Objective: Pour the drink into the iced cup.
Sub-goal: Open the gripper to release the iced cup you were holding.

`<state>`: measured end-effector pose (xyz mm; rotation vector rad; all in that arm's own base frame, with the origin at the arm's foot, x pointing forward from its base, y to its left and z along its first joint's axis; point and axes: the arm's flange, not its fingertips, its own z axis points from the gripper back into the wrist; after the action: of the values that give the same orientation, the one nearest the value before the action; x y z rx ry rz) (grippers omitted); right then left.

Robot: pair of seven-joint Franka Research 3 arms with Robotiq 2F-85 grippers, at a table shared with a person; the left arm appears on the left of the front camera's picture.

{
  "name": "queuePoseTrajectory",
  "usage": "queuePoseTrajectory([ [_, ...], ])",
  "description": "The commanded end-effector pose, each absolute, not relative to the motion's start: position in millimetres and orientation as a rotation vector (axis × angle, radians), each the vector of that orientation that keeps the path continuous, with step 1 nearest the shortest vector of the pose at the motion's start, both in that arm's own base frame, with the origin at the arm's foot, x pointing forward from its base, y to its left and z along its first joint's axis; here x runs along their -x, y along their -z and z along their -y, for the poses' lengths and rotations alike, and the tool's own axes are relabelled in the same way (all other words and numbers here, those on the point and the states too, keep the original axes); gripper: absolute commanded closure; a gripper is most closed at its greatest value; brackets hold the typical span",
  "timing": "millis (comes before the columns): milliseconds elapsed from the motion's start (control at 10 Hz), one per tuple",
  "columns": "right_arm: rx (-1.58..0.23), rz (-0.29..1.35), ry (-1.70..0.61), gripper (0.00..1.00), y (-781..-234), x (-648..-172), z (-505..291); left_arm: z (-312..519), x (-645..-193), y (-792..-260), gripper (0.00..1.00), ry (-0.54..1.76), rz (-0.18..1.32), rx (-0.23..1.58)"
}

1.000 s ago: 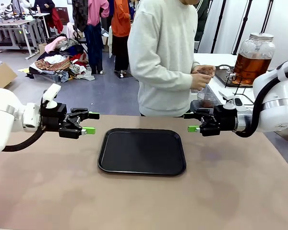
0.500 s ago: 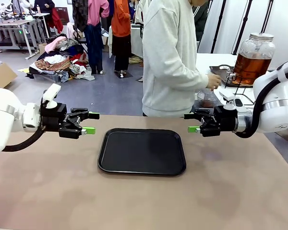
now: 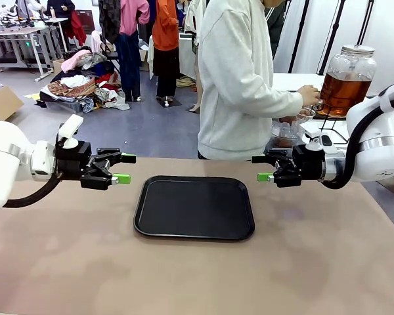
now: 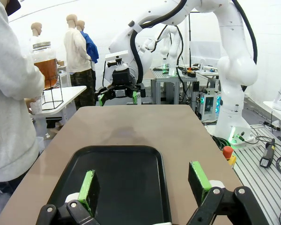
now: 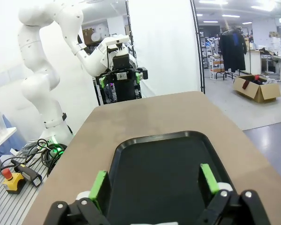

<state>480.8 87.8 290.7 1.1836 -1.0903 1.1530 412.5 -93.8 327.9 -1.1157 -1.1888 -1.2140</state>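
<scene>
The drink is amber liquid in a big glass jar with a metal lid, on a side table at the far right; the jar also shows in the left wrist view. A person's hand reaches to the jar's tap, holding what looks like a clear cup; I cannot tell whether it holds ice. My left gripper hovers open left of the black tray. My right gripper hovers open at the tray's right, with nothing in its jaws.
The bare black tray lies mid-table between both grippers. The person in a light sweatshirt stands at the table's far edge. A clear container sits on the side table behind my right gripper. Brown tabletop spreads in front.
The person has turned toward the side table and stretched a hand out to the jar's tap. Neither arm has moved.
</scene>
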Motion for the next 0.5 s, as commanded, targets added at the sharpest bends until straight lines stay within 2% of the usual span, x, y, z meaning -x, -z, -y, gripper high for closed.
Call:
queuePoseTrajectory([
  [0, -1.179, 1.086, -1.153, 0.0, -292.4, -481.8, -88.1, 93.6, -410.6, -329.4, 0.0, 1.217, 1.2, 1.111],
  [400, -1.179, 1.086, -1.153, 0.0, -292.4, -481.8, -88.1, 93.6, -410.6, -329.4, 0.0, 1.217, 1.2, 1.111],
])
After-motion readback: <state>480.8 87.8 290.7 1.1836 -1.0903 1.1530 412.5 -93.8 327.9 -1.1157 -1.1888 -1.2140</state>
